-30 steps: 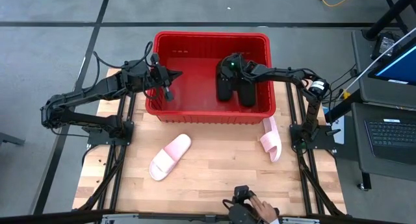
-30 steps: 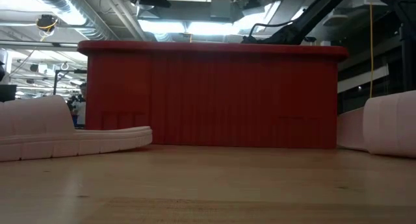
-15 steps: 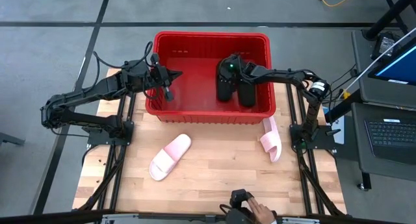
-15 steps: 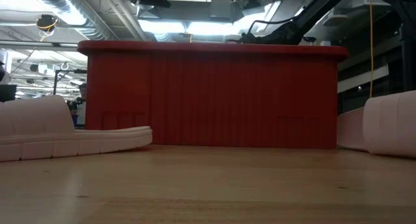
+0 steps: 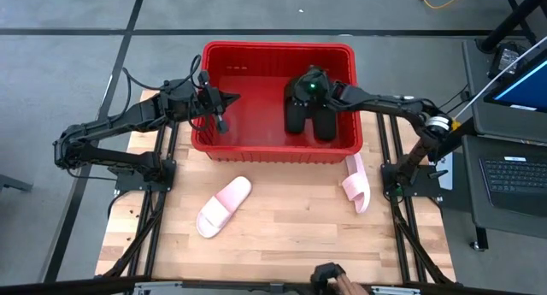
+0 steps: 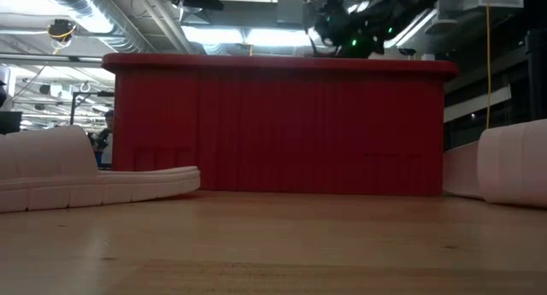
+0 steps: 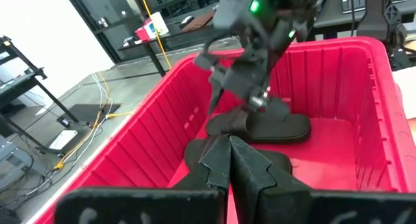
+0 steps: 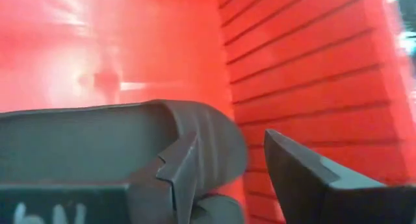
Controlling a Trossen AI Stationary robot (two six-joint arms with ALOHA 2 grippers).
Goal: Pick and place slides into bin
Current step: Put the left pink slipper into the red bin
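Red bin (image 5: 278,150), upper centre of high view, holds two black slides (image 5: 309,120). Two pink slides (image 5: 224,206) on desk (image 5: 282,227) below bin. Right gripper (image 5: 311,83) above black pair, jaws parted, empty: risk of snagging strap on withdrawal. Left gripper (image 5: 224,108) over bin's left wall, jaws clenched, empty: collision risk.

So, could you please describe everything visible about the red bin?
The bin is a large rectangular basket of glossy red plastic with ribbed, slatted walls and a thick rim, standing upright at the far edge of the wooden table. Two black slides lie side by side on its floor, right of centre. The right gripper hangs open above them; the left gripper, shut, reaches over the bin's left wall.
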